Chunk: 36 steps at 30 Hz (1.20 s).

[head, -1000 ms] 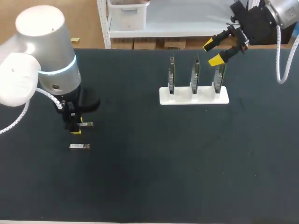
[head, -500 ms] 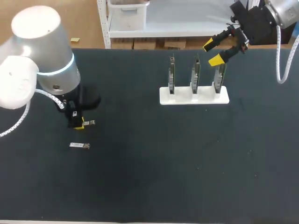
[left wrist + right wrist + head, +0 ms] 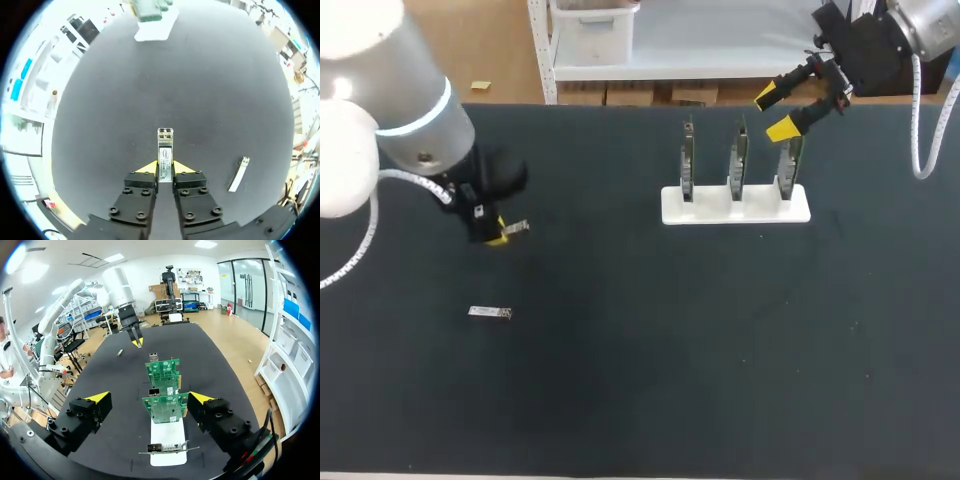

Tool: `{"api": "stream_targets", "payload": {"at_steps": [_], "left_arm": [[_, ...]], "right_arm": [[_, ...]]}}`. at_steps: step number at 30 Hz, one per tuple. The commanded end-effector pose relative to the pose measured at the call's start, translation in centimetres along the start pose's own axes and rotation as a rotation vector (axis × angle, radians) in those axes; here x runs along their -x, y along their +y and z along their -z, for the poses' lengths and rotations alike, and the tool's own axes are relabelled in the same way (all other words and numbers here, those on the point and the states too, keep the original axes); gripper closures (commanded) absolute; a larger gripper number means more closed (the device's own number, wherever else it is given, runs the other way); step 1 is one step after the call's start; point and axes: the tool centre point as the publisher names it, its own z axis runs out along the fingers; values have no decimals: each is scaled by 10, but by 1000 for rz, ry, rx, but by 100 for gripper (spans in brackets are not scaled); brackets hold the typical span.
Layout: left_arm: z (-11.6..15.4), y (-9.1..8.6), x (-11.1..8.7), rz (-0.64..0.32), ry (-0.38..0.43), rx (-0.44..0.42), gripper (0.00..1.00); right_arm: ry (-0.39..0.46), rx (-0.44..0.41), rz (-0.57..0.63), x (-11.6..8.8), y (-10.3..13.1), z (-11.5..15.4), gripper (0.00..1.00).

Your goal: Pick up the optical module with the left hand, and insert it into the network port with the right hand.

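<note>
A white slotted stand (image 3: 735, 210) near the black table's (image 3: 670, 350) far edge held three upright green circuit boards (image 3: 739, 155). Near the left edge, the left gripper (image 3: 165, 169) hung above the table, jaws clamped on a slim silver optical module (image 3: 165, 150). A second silver module (image 3: 490, 313) lay flat nearer the front edge. The right gripper (image 3: 775, 112) hovered over the stand's right end, jaws wide.

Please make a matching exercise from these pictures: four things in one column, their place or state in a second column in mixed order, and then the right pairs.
1. left gripper
2. right gripper
3. second optical module
4. white stand

A. lies flat on the table
B. holds three upright boards
C. shut on an optical module
D. open, near the boards

Pairs: 1-C; 2-D; 3-A; 4-B
</note>
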Motion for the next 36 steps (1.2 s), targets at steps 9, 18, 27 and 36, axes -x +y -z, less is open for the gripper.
{"api": "stream_targets", "payload": {"at_steps": [9,18,27,36], "left_arm": [[53,44,55,155,-435,-6,100],[96,79,136,135,-738,-11,100],[115,87,218,-2,-857,-30,100],[119,81,284,-97,-943,-90,100]], "right_arm": [[0,-5,1,0,2,0,0],[0,-5,1,0,2,0,0],[0,-5,1,0,2,0,0],[0,-5,1,0,2,0,0]]}}
